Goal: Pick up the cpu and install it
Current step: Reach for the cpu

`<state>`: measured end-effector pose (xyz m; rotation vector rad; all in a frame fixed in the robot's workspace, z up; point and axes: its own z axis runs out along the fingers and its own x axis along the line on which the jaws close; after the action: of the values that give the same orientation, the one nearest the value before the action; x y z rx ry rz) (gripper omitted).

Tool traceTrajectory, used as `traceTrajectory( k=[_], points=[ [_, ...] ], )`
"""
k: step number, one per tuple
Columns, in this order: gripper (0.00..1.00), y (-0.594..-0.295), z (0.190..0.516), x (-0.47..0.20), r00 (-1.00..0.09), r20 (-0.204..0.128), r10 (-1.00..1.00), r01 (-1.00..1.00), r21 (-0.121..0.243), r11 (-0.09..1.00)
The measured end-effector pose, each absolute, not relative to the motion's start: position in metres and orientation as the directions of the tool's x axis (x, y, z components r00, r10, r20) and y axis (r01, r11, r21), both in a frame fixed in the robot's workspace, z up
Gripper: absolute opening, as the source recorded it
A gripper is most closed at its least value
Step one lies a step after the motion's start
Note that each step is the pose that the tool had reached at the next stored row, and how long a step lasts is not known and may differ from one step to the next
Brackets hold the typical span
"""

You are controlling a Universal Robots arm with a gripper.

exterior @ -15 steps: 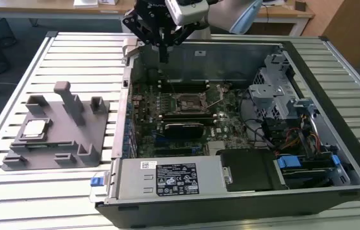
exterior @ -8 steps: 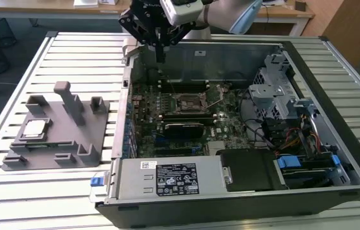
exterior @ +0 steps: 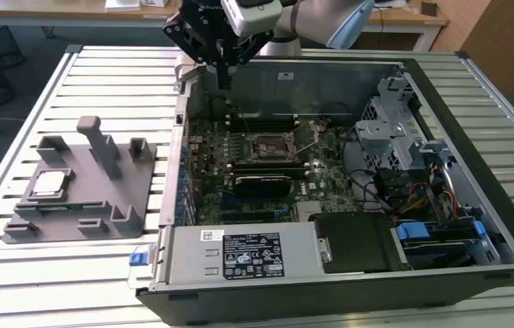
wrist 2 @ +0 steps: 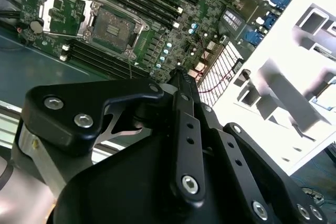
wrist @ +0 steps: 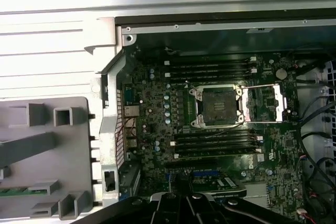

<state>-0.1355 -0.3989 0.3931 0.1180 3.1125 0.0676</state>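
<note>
We're at the pick stage, nothing grabbed yet: cpu (exterior: 49, 183) sits flat in the tray (exterior: 102, 208) on the bench (exterior: 20, 273), 9 o'clock from the open socket (exterior: 271, 145). Gripper (exterior: 225, 83) hangs at the socket's 11 o'clock, jaws pressed together, empty. We reckon a pick needs them spread and squared over the cpu.

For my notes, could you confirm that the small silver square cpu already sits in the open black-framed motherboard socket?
No: the open black-framed socket is empty; the exterior view shows the small silver square cpu lying on the grey plastic tray.
</note>
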Motion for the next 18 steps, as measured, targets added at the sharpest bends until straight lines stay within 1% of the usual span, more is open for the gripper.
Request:
traceTrajectory(
  k=[18],
  points=[
    [0.11, -0.399, 0.393, -0.151, -0.997, -0.024, 0.076, 0.075, 0.044, 0.996]
  ],
)
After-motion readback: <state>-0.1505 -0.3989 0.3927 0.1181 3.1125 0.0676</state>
